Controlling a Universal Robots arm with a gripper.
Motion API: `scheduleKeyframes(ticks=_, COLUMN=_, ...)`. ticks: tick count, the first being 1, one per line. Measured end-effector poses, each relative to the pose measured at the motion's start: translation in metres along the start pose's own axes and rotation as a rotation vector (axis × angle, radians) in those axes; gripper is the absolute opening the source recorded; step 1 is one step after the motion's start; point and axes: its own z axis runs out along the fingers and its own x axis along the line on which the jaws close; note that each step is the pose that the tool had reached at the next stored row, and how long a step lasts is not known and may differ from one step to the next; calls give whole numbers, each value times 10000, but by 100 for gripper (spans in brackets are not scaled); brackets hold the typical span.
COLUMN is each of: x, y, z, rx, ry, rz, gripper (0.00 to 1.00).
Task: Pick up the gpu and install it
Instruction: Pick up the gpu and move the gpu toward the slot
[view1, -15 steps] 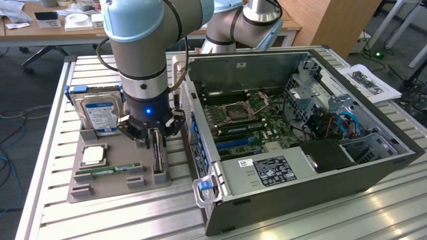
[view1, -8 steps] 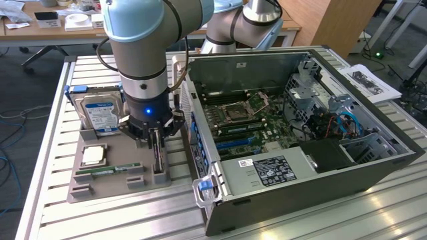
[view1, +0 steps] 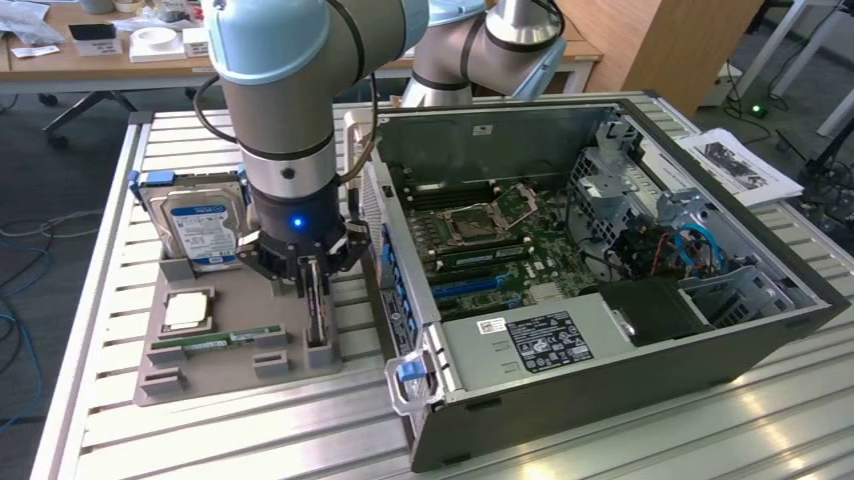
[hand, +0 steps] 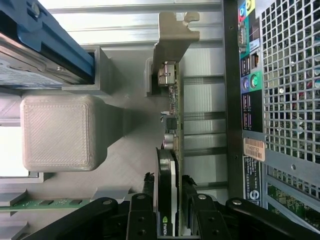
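Fingers (hand: 141, 212) of the gripper (view1: 310, 272) (hand: 167, 187) are closed against the two flat faces of the gpu (view1: 316, 318) (hand: 172, 115), one on each side. The card stands on its long edge in a slot of the grey tray (view1: 227, 378), just beside the rear panel of the open computer case (view1: 601, 385) (hand: 234, 100), on the exterior view's left of it. Its long axis runs near to far, parallel to that panel. The silver bracket (hand: 172, 40) is at the far end, level with the upright hard drive (view1: 200, 225) (hand: 25, 70). The fingers grip the card further along, nearer the end where the green RAM stick (view1: 214, 342) (hand: 45, 203) stands on edge. A processor (view1: 187, 310) rests on the tray between drive and stick. Tray and case sit on the slatted metal worktop (view1: 200, 445).
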Motion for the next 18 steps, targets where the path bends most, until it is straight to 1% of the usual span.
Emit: scheduleKeyframes(ticks=18, x=-4, y=-1, z=-21, rx=1, ry=-3, rz=69, gripper=35)
